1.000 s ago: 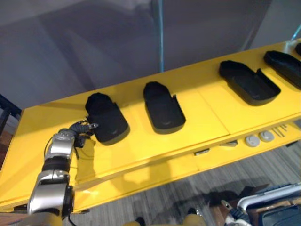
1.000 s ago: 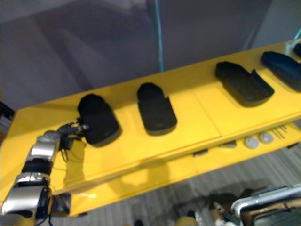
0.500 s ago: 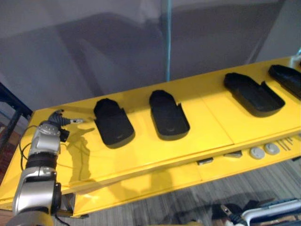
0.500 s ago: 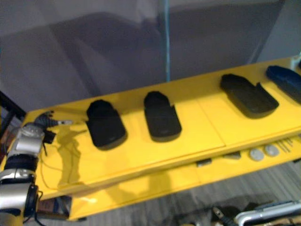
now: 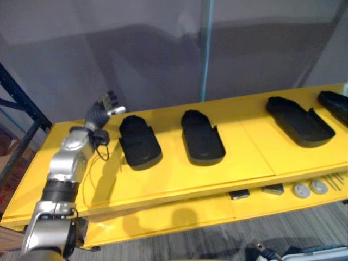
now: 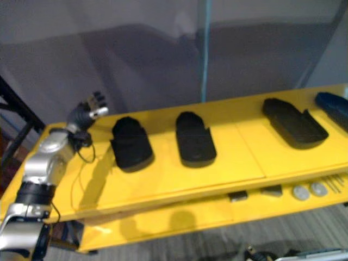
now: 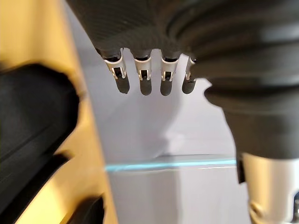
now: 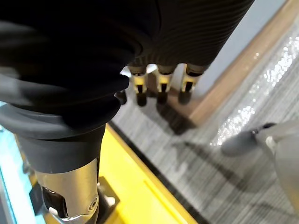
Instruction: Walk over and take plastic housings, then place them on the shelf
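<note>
nearest is the grey carpet floor (image 5: 179, 247), and the right robot hand (image 8: 161, 85) hangs over it beside the shelf's yellow edge, its fingers loosely straight with nothing in them. next comes the lower ledge of the yellow shelf (image 5: 163, 182), which carries two small dark pieces (image 5: 239, 194) and, to their right, two pale round discs (image 5: 300, 190).

on the shelf top four black plastic housings lie in a row, well apart from one another: the leftmost housing (image 5: 140, 142), the second housing (image 5: 203, 137), the third housing (image 5: 299, 120) and the fourth housing (image 5: 336, 103) at the right edge.

the left robot hand (image 5: 100, 111) is raised above the back left part of the shelf, near the far end of the leftmost housing but not gripping it. its fingers (image 7: 145, 77) are relaxed and spread, with nothing in them.

behind the shelf stands a grey wall (image 5: 152, 54) with a blue upright post (image 5: 205, 49), and a dark rack frame (image 5: 22, 103) stands at the far left.
</note>
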`<state>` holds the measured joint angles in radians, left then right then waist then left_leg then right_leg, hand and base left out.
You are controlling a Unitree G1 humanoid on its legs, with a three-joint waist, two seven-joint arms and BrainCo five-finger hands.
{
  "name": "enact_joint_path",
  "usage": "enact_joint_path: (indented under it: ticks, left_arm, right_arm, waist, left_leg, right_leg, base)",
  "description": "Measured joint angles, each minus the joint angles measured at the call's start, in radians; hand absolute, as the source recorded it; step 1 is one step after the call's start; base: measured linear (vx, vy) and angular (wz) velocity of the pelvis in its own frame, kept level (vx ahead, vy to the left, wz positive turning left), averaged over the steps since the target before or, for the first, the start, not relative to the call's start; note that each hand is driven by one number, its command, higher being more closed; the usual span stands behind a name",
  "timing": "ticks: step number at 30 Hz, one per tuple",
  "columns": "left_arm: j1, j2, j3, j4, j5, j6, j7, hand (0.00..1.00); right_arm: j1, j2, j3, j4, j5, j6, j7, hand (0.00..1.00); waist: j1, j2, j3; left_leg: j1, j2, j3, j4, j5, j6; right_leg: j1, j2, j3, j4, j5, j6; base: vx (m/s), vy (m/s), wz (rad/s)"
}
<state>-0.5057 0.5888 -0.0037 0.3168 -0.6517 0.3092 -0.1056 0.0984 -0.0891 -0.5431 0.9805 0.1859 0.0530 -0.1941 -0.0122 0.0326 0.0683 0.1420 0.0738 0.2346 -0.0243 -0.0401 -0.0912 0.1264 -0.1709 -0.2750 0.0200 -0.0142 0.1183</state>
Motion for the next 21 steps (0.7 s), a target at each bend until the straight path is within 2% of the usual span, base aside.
enact_joint_path:
  ticks: [5,11,13,15,16,17,20,21]
  left_arm:
    - [0.026,-0.014,0.021,0.11,-0.02,0.048,-0.011,0.0]
    - [0.047,-0.018,0.042,0.163,-0.038,0.057,-0.044,0.0]
    - [0.047,-0.018,0.043,0.165,-0.039,0.017,-0.041,0.0]
    - [0.048,-0.018,0.061,0.156,-0.038,-0.051,-0.015,0.0]
    - [0.051,-0.018,0.09,0.119,-0.034,-0.098,0.02,0.0]
    - [0.057,-0.018,0.11,0.086,-0.032,-0.12,0.039,0.0]
    - [0.136,-0.038,0.216,-0.176,0.013,-0.257,0.137,0.0]
    - [0.156,-0.053,0.239,-0.223,0.032,-0.279,0.157,0.0]
  right_arm:
    - [-0.001,0.009,-0.026,0.01,0.015,0.0,-0.003,0.0]
    - [0.003,0.01,-0.041,0.011,0.016,-0.002,-0.002,0.0]
    - [0.002,0.011,-0.042,0.011,0.016,-0.014,-0.003,0.0]
    - [0.004,0.011,-0.041,0.011,0.023,-0.036,-0.011,0.0]
    - [0.005,0.011,-0.041,0.01,0.036,-0.048,-0.024,0.0]
    - [0.005,0.011,-0.041,0.01,0.036,-0.051,-0.029,0.0]
    - [0.015,0.011,-0.042,0.01,0.037,-0.057,-0.051,0.0]
    - [0.017,0.012,-0.042,0.01,0.037,-0.057,-0.052,0.0]
  waist:
    - [0.0,-0.016,-0.008]
    - [0.002,-0.019,-0.007]
    - [0.002,-0.019,-0.007]
    - [0.003,-0.019,-0.007]
    - [0.003,-0.02,-0.007]
    - [0.003,-0.021,-0.007]
    - [0.01,-0.022,-0.007]
    - [0.013,-0.021,-0.007]
  left_leg:
    - [0.015,-0.007,0.008,-0.018,0.003,0.001]
    - [0.034,-0.012,0.015,-0.029,0.002,0.001]
    - [0.034,-0.013,0.015,-0.033,0.002,0.002]
    - [0.035,-0.014,0.016,-0.034,0.002,0.002]
    - [0.031,-0.014,0.016,-0.034,0.002,0.002]
    - [0.031,-0.013,0.016,-0.034,0.002,0.002]
    - [0.031,-0.013,0.015,-0.034,-0.001,0.005]
    - [0.031,-0.013,0.014,-0.034,-0.001,0.006]
  right_leg:
    - [0.018,0.0,0.001,-0.035,0.014,0.001]
    - [0.038,-0.002,-0.001,-0.05,0.015,0.003]
    - [0.036,-0.002,-0.001,-0.05,0.015,0.003]
    - [0.036,-0.004,0.0,-0.05,0.015,0.003]
    - [0.033,-0.004,0.002,-0.05,0.016,0.004]
    - [0.033,-0.004,0.002,-0.05,0.016,0.004]
    - [0.033,-0.005,0.002,-0.048,0.016,0.005]
    - [0.033,-0.005,0.002,-0.048,0.015,0.005]
  base:
    - [0.02,0.007,-0.03]
    - [0.02,0.005,-0.01]
    - [0.0,0.0,0.0]
    - [0.0,0.0,0.0]
    - [0.0,0.0,0.0]
    - [0.0,0.0,0.0]
    - [0.0,0.0,0.0]
    - [0.0,0.0,0.0]
